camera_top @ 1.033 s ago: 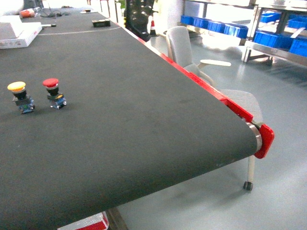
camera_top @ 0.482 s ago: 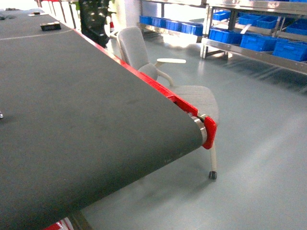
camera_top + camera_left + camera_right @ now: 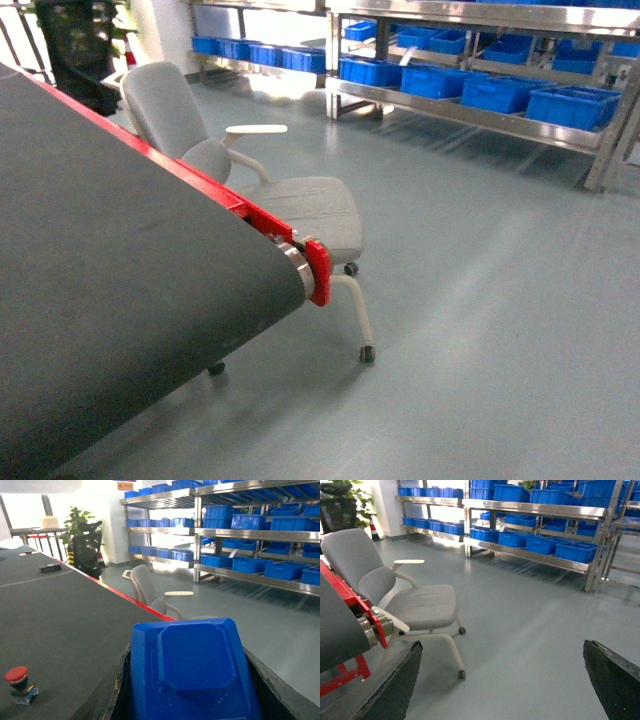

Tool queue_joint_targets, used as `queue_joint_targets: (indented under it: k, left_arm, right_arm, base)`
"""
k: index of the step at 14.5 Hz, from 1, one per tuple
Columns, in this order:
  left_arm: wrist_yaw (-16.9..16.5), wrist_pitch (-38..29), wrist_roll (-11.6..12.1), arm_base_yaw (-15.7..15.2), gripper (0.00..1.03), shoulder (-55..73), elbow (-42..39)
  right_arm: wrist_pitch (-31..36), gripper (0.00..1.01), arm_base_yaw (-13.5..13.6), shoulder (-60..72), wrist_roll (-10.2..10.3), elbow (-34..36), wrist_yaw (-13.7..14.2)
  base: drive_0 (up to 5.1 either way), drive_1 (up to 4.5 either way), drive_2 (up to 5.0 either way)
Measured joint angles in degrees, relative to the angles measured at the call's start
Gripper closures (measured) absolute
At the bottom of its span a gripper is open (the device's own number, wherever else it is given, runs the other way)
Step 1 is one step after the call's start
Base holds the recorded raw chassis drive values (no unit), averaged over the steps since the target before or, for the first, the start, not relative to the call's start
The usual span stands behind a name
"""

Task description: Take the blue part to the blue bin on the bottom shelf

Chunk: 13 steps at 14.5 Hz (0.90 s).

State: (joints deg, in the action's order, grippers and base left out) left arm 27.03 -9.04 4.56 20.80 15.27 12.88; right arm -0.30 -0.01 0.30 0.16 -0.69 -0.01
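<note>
The blue part [image 3: 192,670], a chunky blue plastic block with an octagonal raised face, fills the lower middle of the left wrist view. My left gripper [image 3: 187,685] is shut on it, one dark finger against each side. My right gripper [image 3: 504,677] is open, and only grey floor shows between its fingers [image 3: 395,685]. Across the floor stands the steel rack; its bottom shelf [image 3: 470,118] carries a row of blue bins [image 3: 490,92], and these blue bins [image 3: 542,545] also show in the right wrist view. Neither gripper appears in the head view.
The dark conveyor belt [image 3: 100,280] fills the left, ending in a roller with a red guard [image 3: 318,270]. A grey wheeled chair [image 3: 250,195] stands beside that end. A red push button [image 3: 19,682] sits on the belt. Grey floor [image 3: 480,300] stretches to the rack.
The head view has swung right: the yellow and red buttons on the belt have left the view, and the chair, the belt's end and the blue-bin racks have come closer to centre.
</note>
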Motion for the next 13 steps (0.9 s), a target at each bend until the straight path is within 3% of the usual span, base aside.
queue_joint_targets:
  k: [13]
  left_arm:
    - [0.0,0.0,0.0,0.0,0.59,0.0,0.0]
  right_arm:
    - [0.0,0.03,0.0,0.0,0.0,0.0,0.0]
  base:
    - [-1.7,-1.7,-1.7]
